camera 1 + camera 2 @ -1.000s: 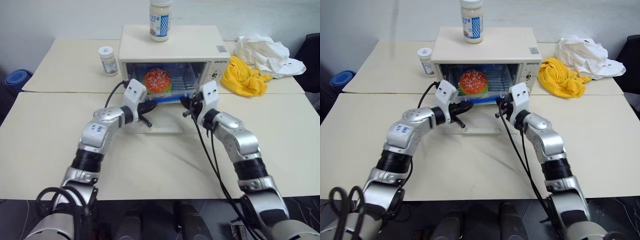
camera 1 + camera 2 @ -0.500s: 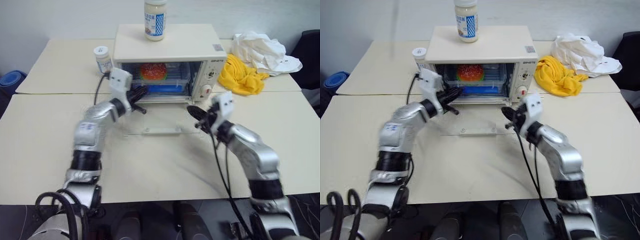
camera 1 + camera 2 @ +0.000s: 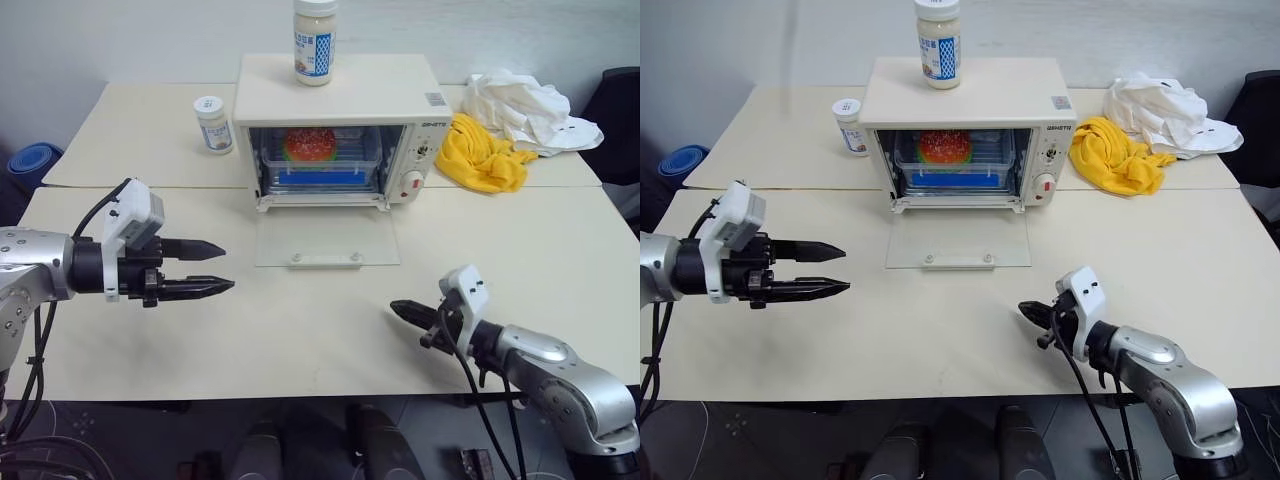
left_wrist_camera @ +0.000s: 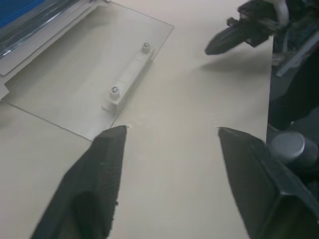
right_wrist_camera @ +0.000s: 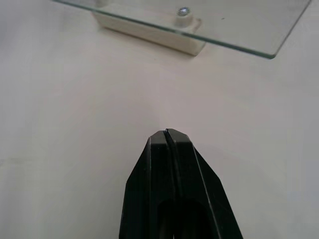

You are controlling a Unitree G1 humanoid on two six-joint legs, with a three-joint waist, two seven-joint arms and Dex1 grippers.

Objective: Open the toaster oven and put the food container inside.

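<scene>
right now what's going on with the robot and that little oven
The toaster oven sits on the table with its glass door folded down flat. The food container, with a burger showing through it, is inside on the rack. Neither gripper holds anything: the left gripper hovers open off to the left of the door, and the right gripper is shut, low over the table near the front right. The container looks placed; the door is not yet closed.
</scene>
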